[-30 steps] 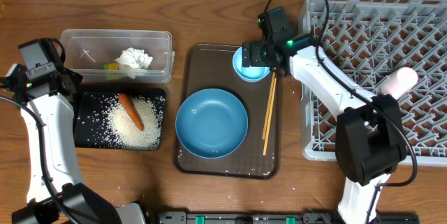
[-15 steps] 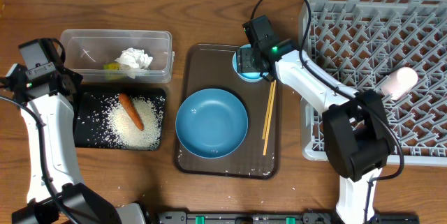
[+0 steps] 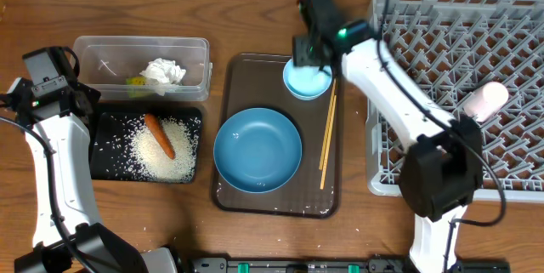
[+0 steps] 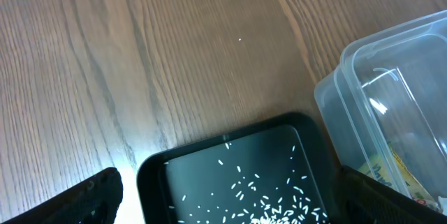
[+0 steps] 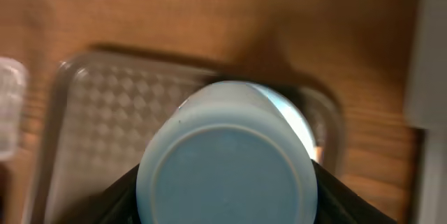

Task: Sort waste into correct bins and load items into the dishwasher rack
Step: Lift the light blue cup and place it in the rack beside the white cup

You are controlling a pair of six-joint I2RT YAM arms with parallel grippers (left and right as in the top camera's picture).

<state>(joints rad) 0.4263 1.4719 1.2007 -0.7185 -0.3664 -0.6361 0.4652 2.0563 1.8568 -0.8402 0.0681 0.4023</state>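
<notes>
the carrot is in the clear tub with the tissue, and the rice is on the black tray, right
Not quite. The overhead view shows the carrot lying on the rice in the black tray, not in the clear tub; the tissue is in the tub.

Rises with the left arm (image 3: 61, 167) from the near table edge at far left, then bends at the wrist toward the middle. Holds the left gripper (image 4: 227, 189) spread wide and pointing down, with the dark fingers (image 4: 84, 199) only in the two lower corners of the wrist view, closed on nothing. Reaches with the right arm (image 3: 399, 94) from the near right edge, far and slanted to the left, a little blurred near the wrist. Presses the right gripper (image 5: 227, 196) with both fingers (image 5: 122, 197) against the sides of a light-blue cup (image 5: 227, 161), its underside toward the wrist camera.
</notes>
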